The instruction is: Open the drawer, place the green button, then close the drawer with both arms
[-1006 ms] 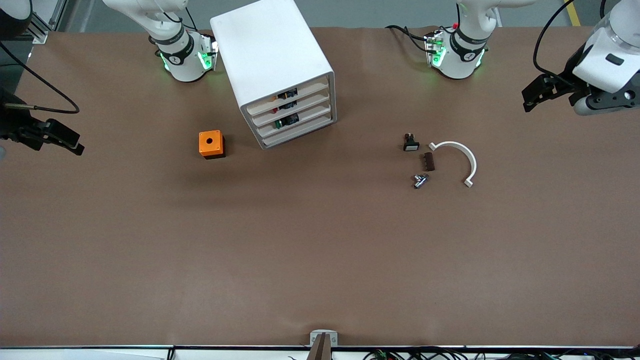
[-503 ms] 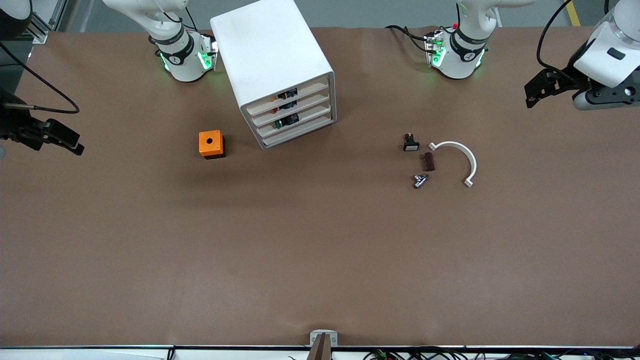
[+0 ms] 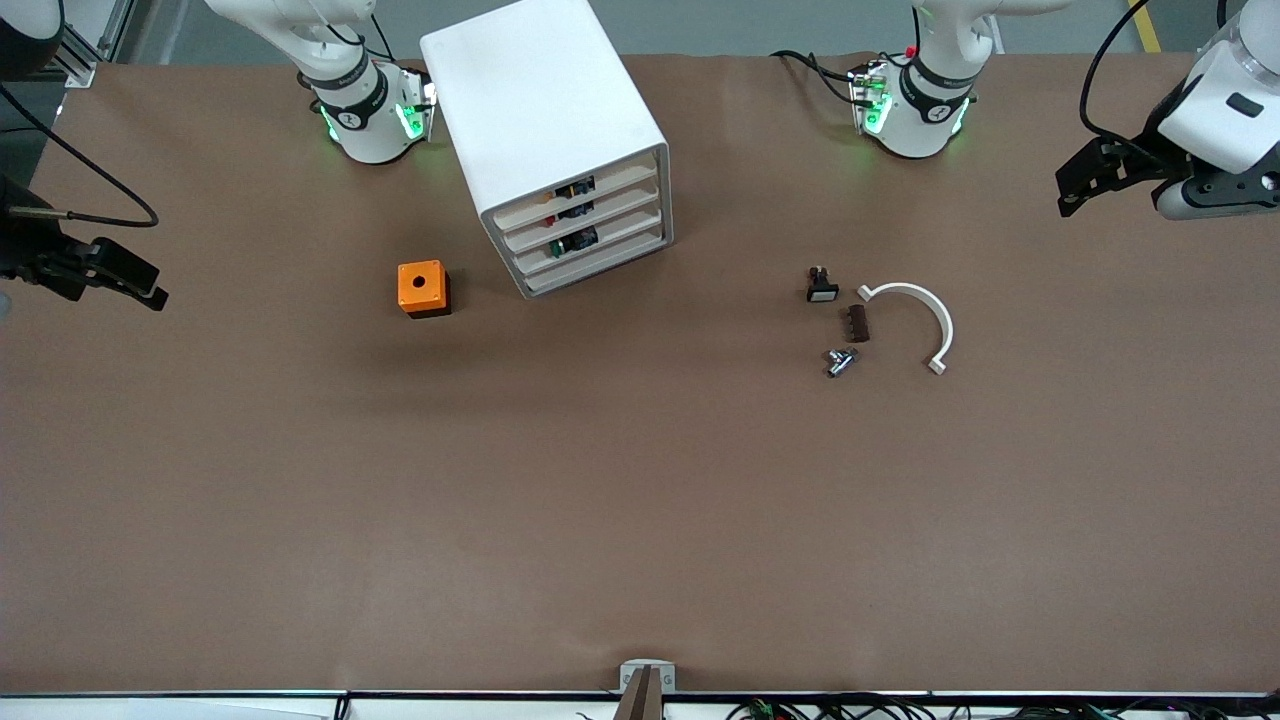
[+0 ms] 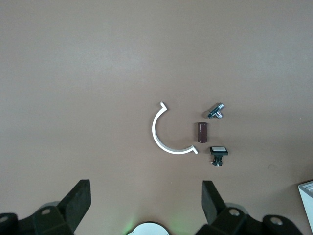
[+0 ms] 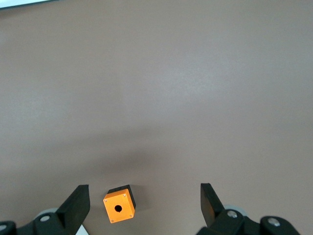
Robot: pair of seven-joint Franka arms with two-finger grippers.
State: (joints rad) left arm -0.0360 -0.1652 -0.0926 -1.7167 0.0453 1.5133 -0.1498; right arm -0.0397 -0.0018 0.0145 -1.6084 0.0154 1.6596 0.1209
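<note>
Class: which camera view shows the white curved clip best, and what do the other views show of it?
The left wrist view: the clip lies near the picture's middle, its whole arc and both hooked ends plain against the table. The front view shows the clip whole too, but smaller. The right wrist view does not show it.

High front camera looks down across the whole table (image 3: 640, 500) toward the arm bases. Each wrist camera looks straight down from well above — the left shares the white arc (image 4: 164, 134) (image 3: 925, 315), the right the orange cube (image 5: 119, 204) (image 3: 422, 288).
</note>
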